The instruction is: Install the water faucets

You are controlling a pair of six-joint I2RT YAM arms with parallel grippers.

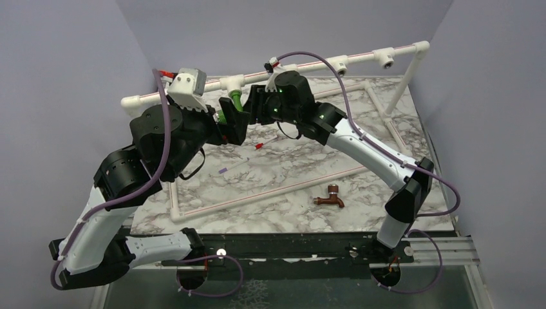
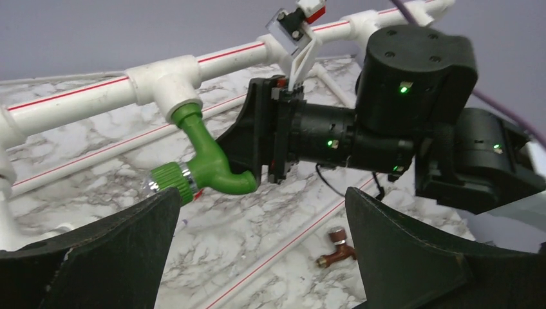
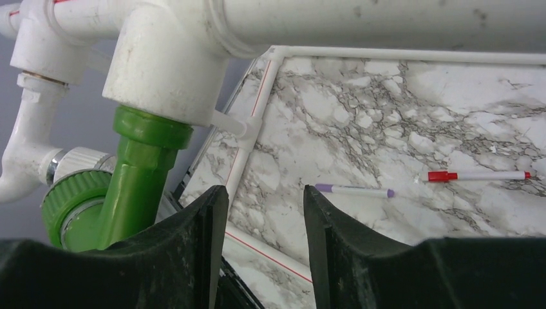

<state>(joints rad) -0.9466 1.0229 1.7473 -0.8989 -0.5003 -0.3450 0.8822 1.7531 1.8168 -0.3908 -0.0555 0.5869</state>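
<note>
**Green, copper, white and grey**

The bright green faucet (image 2: pixel 206 161) sits under the white, red-striped pipe frame (image 1: pixel 367 57). Below the frame, the table (image 1: pixel 290 187) is white marble veined grey. Just outside the frame's near rail lies the reddish-brown faucet (image 1: pixel 329 198).

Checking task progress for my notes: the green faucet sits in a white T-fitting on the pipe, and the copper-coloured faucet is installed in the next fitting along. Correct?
Not quite. The green faucet does sit in a white T-fitting, but the copper-coloured faucet is not installed: it lies loose on the marble tabletop. The top external view shows this.
</note>
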